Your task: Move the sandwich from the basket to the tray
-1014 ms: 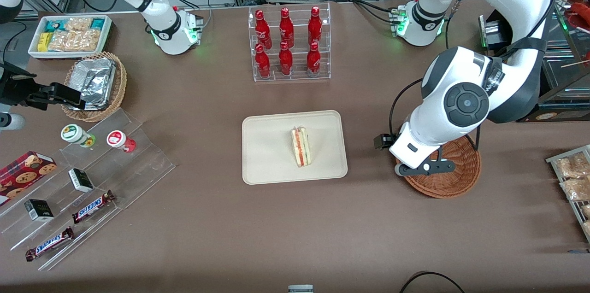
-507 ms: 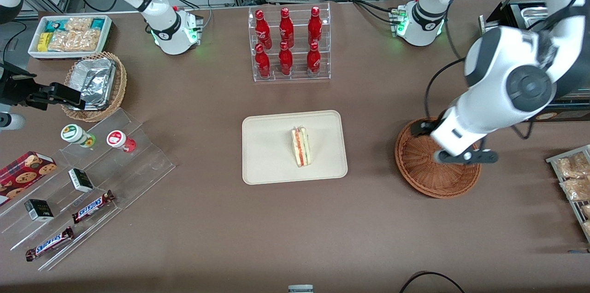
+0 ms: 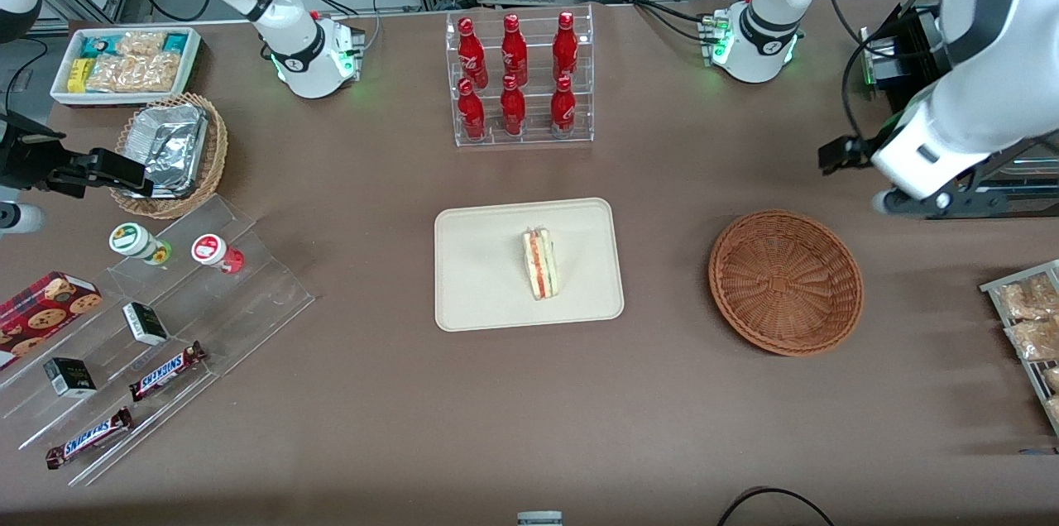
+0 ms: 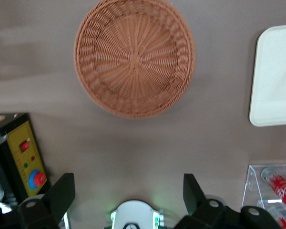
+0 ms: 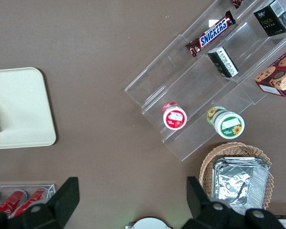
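The sandwich [image 3: 540,264] lies on the tray [image 3: 480,294], slightly toward the tray's 3 o'clock side. The basket [image 3: 785,282] sits at 3 o'clock from the tray, well apart. The gripper [image 4: 128,191] hovers high at the basket's 1 o'clock, fingers [image 4: 62,193] spread wide, holding nothing. Two Snickers bars [image 3: 165,370] lie at 8 o'clock.

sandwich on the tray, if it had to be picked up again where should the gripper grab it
Probably from above, pinching the two broad bread faces of the sandwich. It stands on the tray with its striped filling edge up, a narrow wedge. The open gripper is high above the table near the empty basket.
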You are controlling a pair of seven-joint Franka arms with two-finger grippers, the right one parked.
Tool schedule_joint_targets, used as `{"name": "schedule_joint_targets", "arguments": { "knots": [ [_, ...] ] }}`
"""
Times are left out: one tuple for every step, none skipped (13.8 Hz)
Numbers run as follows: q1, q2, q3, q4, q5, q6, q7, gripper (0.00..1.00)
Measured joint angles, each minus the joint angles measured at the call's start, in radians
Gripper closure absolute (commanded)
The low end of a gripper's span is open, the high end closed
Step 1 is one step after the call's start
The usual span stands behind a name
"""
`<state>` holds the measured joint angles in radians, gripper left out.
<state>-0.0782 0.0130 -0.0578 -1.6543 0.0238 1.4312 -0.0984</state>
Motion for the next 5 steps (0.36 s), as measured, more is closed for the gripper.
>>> {"name": "schedule_joint_targets", "arguments": {
  "knots": [
    [0.0, -0.017, 0.006, 0.001, 0.0, -0.023, 0.0, 0.0],
    [0.0, -0.032, 0.013, 0.003, 0.0, -0.041, 0.0, 0.0],
    [0.001, -0.044, 0.022, 0.005, 0.0, -0.057, 0.0, 0.0],
    [0.002, -0.053, 0.035, 0.006, -0.007, -0.062, 0.002, 0.0],
    [0.003, -0.06, 0.049, 0.007, -0.023, -0.063, 0.007, 0.0]
  ]
}}
